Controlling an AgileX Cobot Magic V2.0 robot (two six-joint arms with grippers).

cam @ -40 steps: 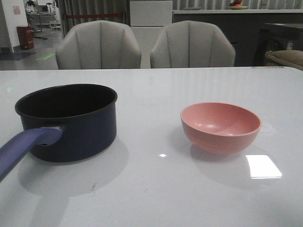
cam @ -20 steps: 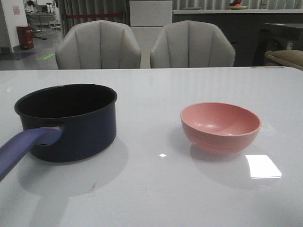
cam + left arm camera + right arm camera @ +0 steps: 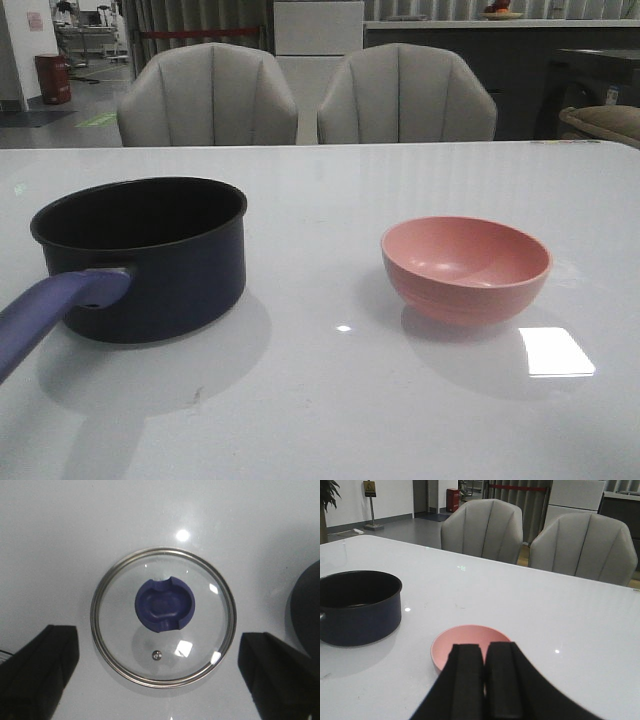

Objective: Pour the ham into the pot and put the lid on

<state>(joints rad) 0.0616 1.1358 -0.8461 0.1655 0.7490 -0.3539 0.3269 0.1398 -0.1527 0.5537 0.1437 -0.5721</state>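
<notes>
The dark navy pot (image 3: pixel 150 255) stands at the table's left with its purplish-blue handle (image 3: pixel 50 310) pointing toward me; it also shows in the right wrist view (image 3: pixel 357 605). The pink bowl (image 3: pixel 465 268) stands at the right; no ham shows in it from these angles. The glass lid (image 3: pixel 162 616) with its blue knob (image 3: pixel 165 604) lies flat on the table, seen only in the left wrist view. My left gripper (image 3: pixel 160 680) hangs open above the lid, fingers (image 3: pixel 40 665) wide on either side. My right gripper (image 3: pixel 484 652) is mostly shut, just short of the bowl (image 3: pixel 465 640).
Two grey chairs (image 3: pixel 210 95) stand behind the white table (image 3: pixel 330 400). The pot's dark edge (image 3: pixel 305 610) shows beside the lid in the left wrist view. Neither arm shows in the front view.
</notes>
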